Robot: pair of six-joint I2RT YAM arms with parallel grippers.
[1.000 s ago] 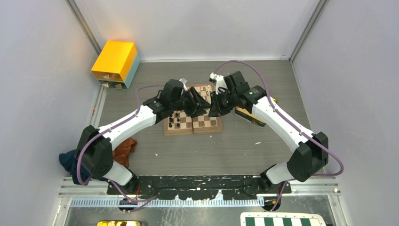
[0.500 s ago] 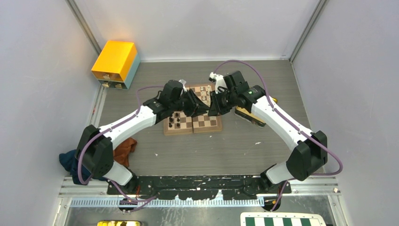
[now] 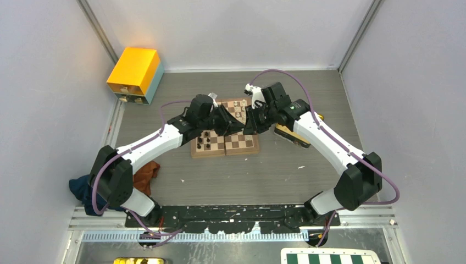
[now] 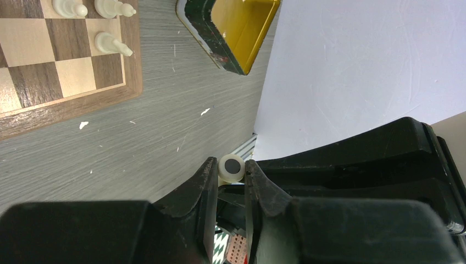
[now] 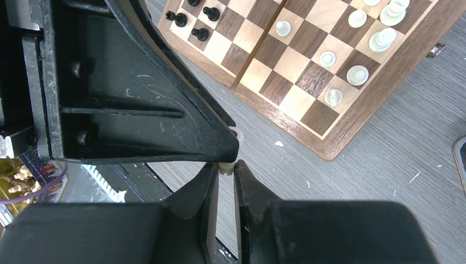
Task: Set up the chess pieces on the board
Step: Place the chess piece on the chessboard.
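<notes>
My two grippers meet tip to tip above the board (image 3: 244, 144). One cream-white chess piece (image 4: 232, 168) is between them, its round base with a dark dot facing the left wrist camera. My left gripper (image 4: 231, 165) is shut on that base. My right gripper (image 5: 225, 165) is shut on the same piece (image 5: 225, 170) at its other end. In the top view the left gripper (image 3: 239, 124) and right gripper (image 3: 250, 124) hide the piece. Black pieces (image 5: 199, 34) stand at one end of the board (image 5: 351, 132) and cream-white pieces (image 5: 357, 74) at the other.
A gold tray (image 4: 242, 27) lies just right of the board, under the right arm (image 3: 294, 135). A yellow box (image 3: 136, 73) stands at the back left. Orange and blue cloths (image 3: 145, 173) lie by the left arm's base. A green-and-white board (image 3: 327, 257) sits at the near edge.
My left gripper's jaws have closed in onto the piece that the right gripper holds. Both arms have stayed almost where they were.
</notes>
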